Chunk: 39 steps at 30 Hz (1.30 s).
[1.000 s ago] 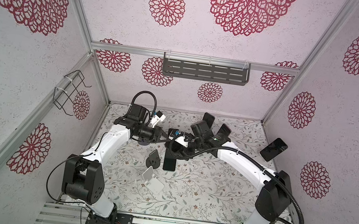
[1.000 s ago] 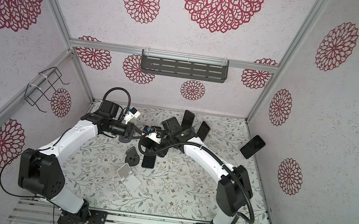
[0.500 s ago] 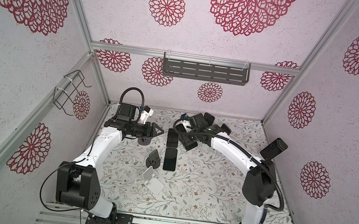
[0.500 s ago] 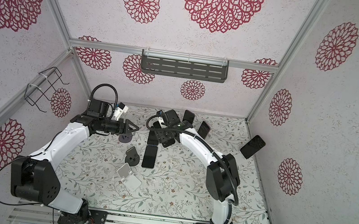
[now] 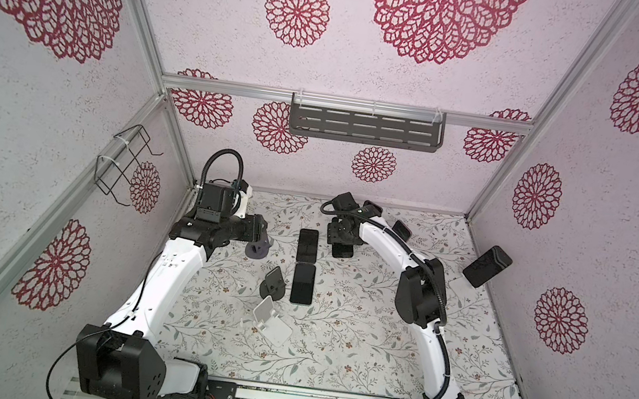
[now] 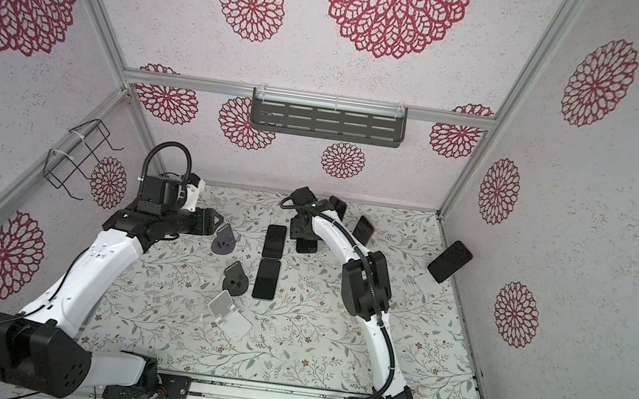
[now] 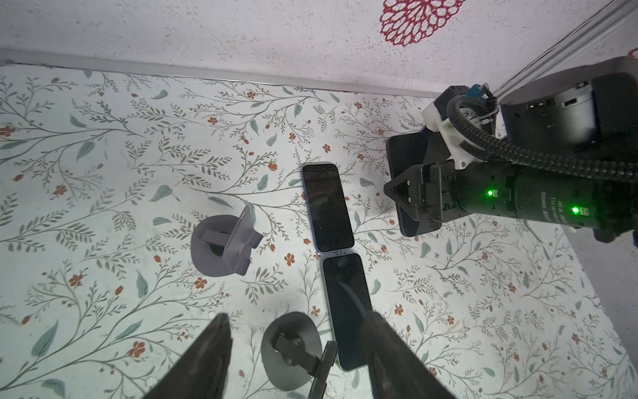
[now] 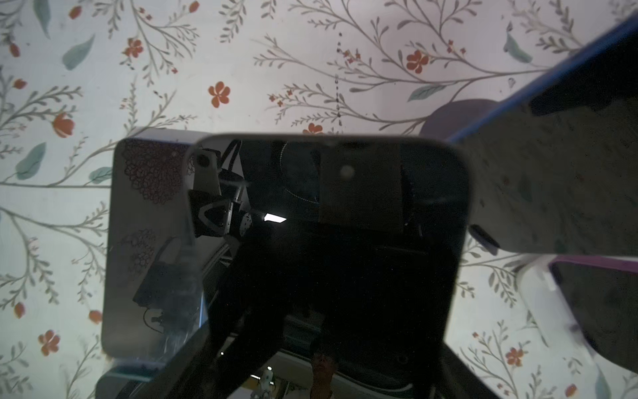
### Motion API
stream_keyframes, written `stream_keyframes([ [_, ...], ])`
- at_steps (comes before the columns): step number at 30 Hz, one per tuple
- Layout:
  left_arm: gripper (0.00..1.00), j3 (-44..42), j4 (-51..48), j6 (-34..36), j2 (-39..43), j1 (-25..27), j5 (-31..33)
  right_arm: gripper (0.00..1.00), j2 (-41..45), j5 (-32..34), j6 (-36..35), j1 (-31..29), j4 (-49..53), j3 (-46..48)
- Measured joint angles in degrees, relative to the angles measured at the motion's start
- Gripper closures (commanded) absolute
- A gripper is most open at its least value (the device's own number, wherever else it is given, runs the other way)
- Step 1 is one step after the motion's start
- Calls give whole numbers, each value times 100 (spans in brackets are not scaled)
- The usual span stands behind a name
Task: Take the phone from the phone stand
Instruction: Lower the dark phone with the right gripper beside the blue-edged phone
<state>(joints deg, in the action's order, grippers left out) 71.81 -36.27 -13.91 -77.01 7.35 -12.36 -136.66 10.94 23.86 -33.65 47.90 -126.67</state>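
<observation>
Red rosette wallpaper lines the booth, with a grey slotted shelf [image 5: 365,129] on the back wall and a wire basket [image 5: 125,166] on the left wall; below lies the floral bench [image 5: 354,339]. Take the back wall as 12 o'clock in both top views. The right end effector [image 5: 340,239] hangs at 12 o'clock of the bench's middle, its fingers closed on the long edges of a dark phone [image 8: 328,224]. The right wrist view shows a second phone [image 8: 148,241] just under it, offset to one side.

At 10 o'clock the grey phone stand [image 5: 258,249] stands bare. The left end effector [image 7: 296,319] hovers near that stand's 12 o'clock side, jaws spread with nothing between them.

Between the arms a blue-edged phone [image 7: 328,207] lies flat, and end to end at its 6 o'clock lies a black-screened phone [image 7: 347,311]. A black stand [image 5: 272,283] sits at 9 o'clock of that one, with a white stand [image 5: 270,324] at the black stand's 6 o'clock. A propped phone [image 6: 363,229] stands toward 1 o'clock, and a tilted phone [image 5: 486,266] sits by the right wall at 3 o'clock.
</observation>
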Motion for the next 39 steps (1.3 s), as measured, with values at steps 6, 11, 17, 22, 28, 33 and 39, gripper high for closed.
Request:
stream_keyframes([
  [6, 33, 0, -61, 46, -24, 0, 28, 93, -409, -46, 155, 4, 15, -192],
  [11, 33, 2, -116, 63, -61, 0, 4, 89, -588, -162, 275, -11, -13, -201],
  [17, 31, 2, -212, 85, -157, 0, -37, 80, -660, -363, 380, -13, -160, -201],
  [22, 31, 2, -229, 90, -181, 0, -192, 68, -662, -531, 474, -15, -387, -199],
  [28, 30, 4, -249, 122, -188, 2, -258, 53, -667, -715, 581, -15, -664, -59],
  [33, 30, 13, -264, 149, -188, 2, -264, 42, -669, -820, 636, -13, -798, -13],
  [39, 30, 15, -267, 168, -188, 0, -293, 34, -649, -824, 686, -7, -1154, 140],
])
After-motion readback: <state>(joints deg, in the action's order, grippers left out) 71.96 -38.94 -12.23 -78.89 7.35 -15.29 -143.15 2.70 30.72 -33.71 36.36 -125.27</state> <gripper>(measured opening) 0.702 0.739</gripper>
